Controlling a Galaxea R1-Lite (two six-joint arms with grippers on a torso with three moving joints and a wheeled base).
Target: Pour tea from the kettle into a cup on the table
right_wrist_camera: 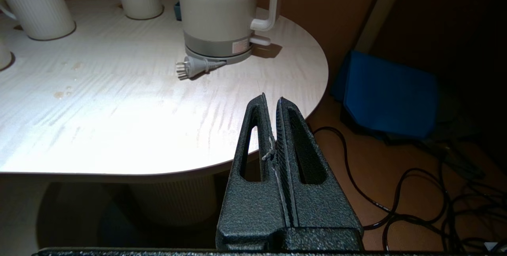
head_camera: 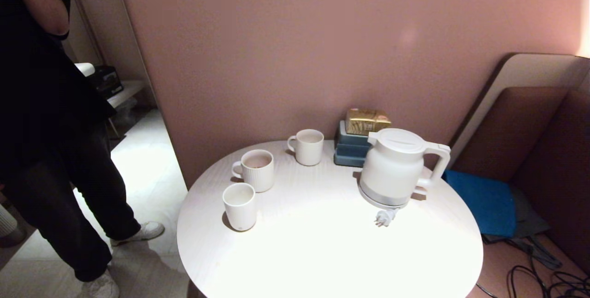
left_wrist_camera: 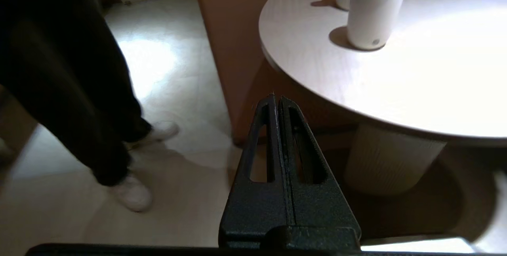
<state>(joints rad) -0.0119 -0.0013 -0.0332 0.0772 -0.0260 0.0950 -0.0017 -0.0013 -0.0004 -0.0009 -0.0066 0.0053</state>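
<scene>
The kettle [head_camera: 392,167] is untouched on the table [head_camera: 322,247]; both grippers' fingers [right_wrist_camera: 291,137] are pressed together; its handle [head_camera: 437,164] is probably best gripped from the right.

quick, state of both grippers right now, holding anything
left gripper: closed, holding nothing, short of the table edge.
right gripper: closed, holding nothing, off the table's near edge, apart from the kettle.

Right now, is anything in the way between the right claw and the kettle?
Nothing visible. The right claw, shut, sits off the table edge, and only bare tabletop lies between it and the kettle. The kettle's plug lies beside its base, away from the handle.
</scene>
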